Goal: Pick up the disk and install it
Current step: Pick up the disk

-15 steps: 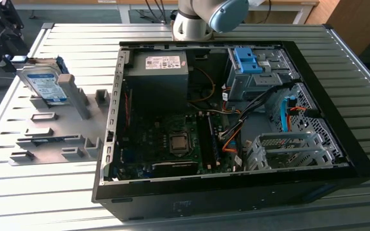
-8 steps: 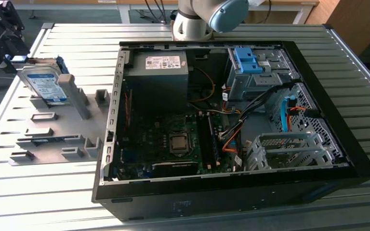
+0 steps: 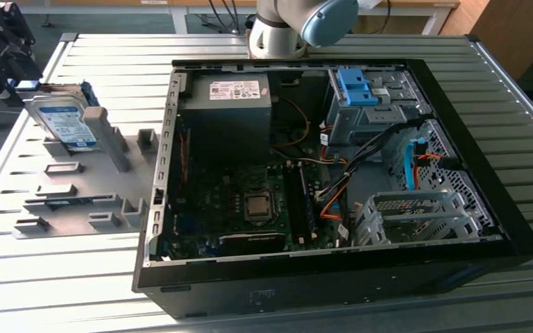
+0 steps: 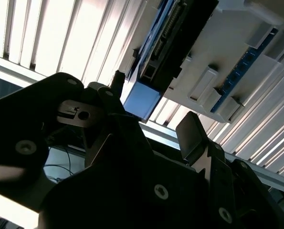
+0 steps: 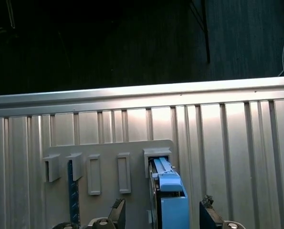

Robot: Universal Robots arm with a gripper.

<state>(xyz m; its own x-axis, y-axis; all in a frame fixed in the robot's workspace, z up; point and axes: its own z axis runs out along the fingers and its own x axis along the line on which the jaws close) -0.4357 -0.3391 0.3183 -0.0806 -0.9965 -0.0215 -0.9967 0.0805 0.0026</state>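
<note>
Holding gripper (image 5: 162, 210) spread wide astride disk (image 3: 63, 121), flanking blue rail, not visibly pinching. Propping disk on edge in grey slotted holder (image 3: 81, 208) at exterior view's left, likely exposing upper edge for grasping. Farther right, lying open: computer case (image 3: 341, 295), bays facing up, probably easing insertion.

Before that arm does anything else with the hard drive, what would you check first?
1. Disk stands on edge in the grey rack: ok.
2. Gripper open, one finger each side of the disk: ok.
3. Fingers gripping the disk: not ok, gaps show in the first wrist view.
4. Computer case open on top: ok.
5. Cables inside leave room for the disk: cannot tell.
</note>
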